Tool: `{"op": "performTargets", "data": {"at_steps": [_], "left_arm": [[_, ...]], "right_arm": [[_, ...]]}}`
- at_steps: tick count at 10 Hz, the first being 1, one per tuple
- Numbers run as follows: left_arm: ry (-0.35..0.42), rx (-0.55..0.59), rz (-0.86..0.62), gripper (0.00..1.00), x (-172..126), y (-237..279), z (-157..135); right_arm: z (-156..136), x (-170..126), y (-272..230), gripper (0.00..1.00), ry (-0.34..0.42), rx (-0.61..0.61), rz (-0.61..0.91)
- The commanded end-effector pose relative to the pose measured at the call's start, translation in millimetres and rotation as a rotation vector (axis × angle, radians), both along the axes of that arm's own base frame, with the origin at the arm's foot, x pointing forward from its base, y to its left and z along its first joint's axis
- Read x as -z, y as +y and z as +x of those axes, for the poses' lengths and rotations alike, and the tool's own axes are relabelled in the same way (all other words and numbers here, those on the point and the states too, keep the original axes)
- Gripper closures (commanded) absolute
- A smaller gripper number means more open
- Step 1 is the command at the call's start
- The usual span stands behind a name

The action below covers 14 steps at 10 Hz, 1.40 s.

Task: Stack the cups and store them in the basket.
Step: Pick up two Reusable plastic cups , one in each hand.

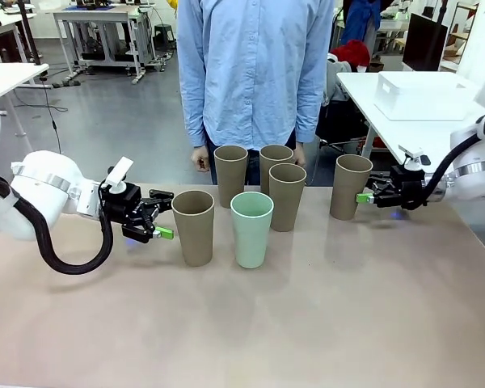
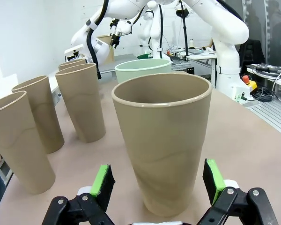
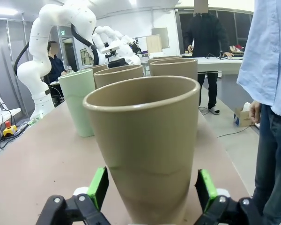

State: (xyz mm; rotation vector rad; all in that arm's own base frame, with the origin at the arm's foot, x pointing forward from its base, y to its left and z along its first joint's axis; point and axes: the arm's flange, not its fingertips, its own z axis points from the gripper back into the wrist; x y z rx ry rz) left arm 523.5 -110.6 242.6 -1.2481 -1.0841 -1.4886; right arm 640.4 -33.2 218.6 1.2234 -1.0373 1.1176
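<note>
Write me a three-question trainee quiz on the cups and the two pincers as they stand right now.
1. True or false: the mint green cup is nested inside another cup.
2. How many tan cups stand on the table? A) four B) five C) six
3. Fill in the blank: the left pincer and the right pincer each face a tan cup, with jaws ____.

Key: 1 false, it stands alone and upright; 2 B; 3 open.
</note>
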Motion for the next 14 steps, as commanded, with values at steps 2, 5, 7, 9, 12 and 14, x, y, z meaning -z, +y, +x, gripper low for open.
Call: {"op": "performTargets", "data": {"at_steps": [2,5,7,9,12,14], "left_arm": [[0.006,0.065,-0.017,0.0,2,-14,0],[0.011,0.105,-0.041,0.0,7,-30,-4],[0.02,0.113,-0.035,0.0,13,-38,-3],[0.022,0.122,-0.045,0.0,16,-45,-3],[0.026,0.148,-0.075,0.0,20,-55,-4],[0.017,0.156,-0.099,0.0,20,-63,-7]], "right_arm": [[11,3,11,0.0,0.005,-0.003,-0.009],[13,6,16,0.0,0.024,-0.017,-0.002],[13,7,20,0.0,0.03,-0.03,0.009],[14,7,22,0.0,0.035,-0.042,0.023],[13,5,23,0.0,0.036,-0.045,0.026],[12,5,24,0.0,0.037,-0.052,0.027]]}}
